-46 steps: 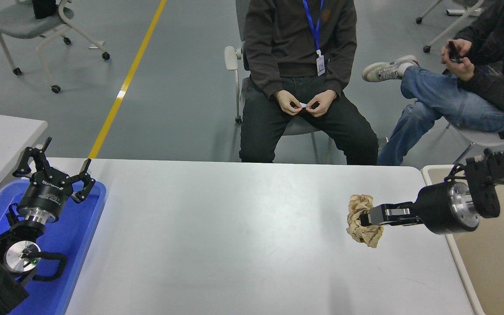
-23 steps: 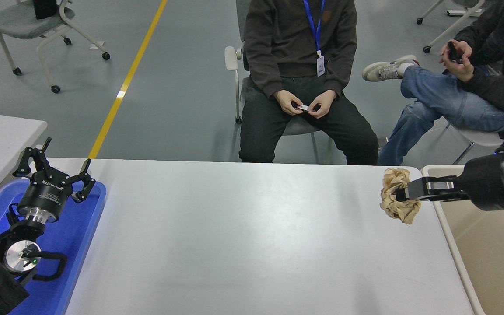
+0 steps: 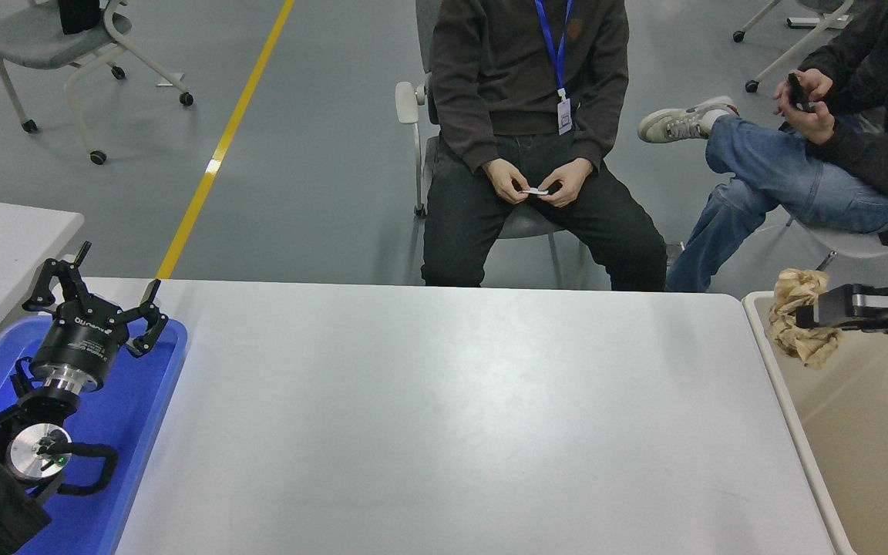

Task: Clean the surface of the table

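The white desk (image 3: 444,416) lies long from 9 to 3 o'clock. The right pincer (image 3: 805,317) pinches a crumpled brown paper (image 3: 795,297) over the tan bin (image 3: 868,432). The left pincer (image 3: 97,297) is spread wide at 8 o'clock.

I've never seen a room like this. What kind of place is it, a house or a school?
Probably a robot lab or office workroom: a grey floor with a yellow line, wheeled office chairs, and a robot's right gripper carrying crumpled brown paper.

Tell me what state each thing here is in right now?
Table surface: bare.
Crumpled brown paper: gripped, held over the beige bin.
Right claw: shut on the paper.
Left claw: open, parked over the blue tray.
Beige bin: open-topped, nothing visible inside.
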{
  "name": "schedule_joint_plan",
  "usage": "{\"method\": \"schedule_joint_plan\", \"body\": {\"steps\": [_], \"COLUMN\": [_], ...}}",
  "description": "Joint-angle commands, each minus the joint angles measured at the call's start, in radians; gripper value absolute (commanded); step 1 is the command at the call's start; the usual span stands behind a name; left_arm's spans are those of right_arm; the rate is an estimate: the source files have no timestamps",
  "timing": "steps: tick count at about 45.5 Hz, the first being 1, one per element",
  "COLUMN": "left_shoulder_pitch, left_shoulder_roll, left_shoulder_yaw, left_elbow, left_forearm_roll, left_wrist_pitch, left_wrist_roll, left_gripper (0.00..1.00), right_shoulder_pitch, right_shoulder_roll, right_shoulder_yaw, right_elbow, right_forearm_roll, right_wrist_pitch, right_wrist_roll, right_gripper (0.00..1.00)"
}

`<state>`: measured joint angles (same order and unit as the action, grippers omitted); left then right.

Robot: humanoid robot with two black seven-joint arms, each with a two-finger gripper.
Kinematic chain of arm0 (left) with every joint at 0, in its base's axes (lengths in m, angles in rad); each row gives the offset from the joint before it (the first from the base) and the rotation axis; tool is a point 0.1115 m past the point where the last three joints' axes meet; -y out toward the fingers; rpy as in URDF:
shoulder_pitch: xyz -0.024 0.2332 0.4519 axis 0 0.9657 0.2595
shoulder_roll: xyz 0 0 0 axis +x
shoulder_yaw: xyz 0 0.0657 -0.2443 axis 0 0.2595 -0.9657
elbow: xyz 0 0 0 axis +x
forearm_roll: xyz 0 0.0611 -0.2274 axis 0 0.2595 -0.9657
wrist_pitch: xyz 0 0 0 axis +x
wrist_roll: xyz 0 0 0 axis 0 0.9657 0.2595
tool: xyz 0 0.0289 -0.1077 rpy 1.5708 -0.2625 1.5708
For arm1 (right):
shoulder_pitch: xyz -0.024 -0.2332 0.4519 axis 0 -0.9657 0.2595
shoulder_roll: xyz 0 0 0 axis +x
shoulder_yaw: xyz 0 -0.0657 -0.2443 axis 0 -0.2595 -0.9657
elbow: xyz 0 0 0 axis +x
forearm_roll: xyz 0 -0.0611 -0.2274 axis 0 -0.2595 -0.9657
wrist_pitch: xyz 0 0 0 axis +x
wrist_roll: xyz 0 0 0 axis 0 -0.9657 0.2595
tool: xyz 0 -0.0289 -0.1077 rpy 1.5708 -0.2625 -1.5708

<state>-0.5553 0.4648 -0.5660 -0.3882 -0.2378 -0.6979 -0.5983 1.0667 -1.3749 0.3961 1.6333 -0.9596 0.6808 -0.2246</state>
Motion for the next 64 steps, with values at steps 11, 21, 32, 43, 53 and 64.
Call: {"method": "schedule_joint_plan", "body": {"steps": [11, 21, 32, 43, 53, 64], "left_shoulder_pitch": [0.000, 0.000, 0.000, 0.000, 0.000, 0.000], "left_shoulder_roll": [0.000, 0.000, 0.000, 0.000, 0.000, 0.000], "left_shoulder_yaw": [0.000, 0.000, 0.000, 0.000, 0.000, 0.000], "left_elbow": [0.000, 0.000, 0.000, 0.000, 0.000, 0.000], "left_forearm_roll": [0.000, 0.000, 0.000, 0.000, 0.000, 0.000], "left_wrist_pitch": [0.000, 0.000, 0.000, 0.000, 0.000, 0.000], "left_wrist_roll": [0.000, 0.000, 0.000, 0.000, 0.000, 0.000], "left_gripper": [1.00, 1.00, 1.00, 1.00, 1.00, 1.00], "right_shoulder_pitch": [-0.011, -0.065, -0.129, -0.171, -0.212, -0.255], "right_shoulder_roll": [0.002, 0.030, 0.091, 0.163, 0.296, 0.421], "right_shoulder_yaw": [-0.022, -0.042, -0.098, -0.186, -0.252, -0.253], "right_elbow": [-0.273, -0.392, -0.529, -0.647, -0.849, -1.052], "right_forearm_roll": [-0.025, -0.039, -0.070, -0.070, -0.065, -0.059], "right_wrist_pitch": [-0.029, -0.050, -0.133, -0.240, -0.293, -0.320], "right_wrist_roll": [0.099, 0.169, 0.269, 0.335, 0.403, 0.439], "right_gripper": [0.00, 0.00, 0.00, 0.00, 0.00, 0.00]}}
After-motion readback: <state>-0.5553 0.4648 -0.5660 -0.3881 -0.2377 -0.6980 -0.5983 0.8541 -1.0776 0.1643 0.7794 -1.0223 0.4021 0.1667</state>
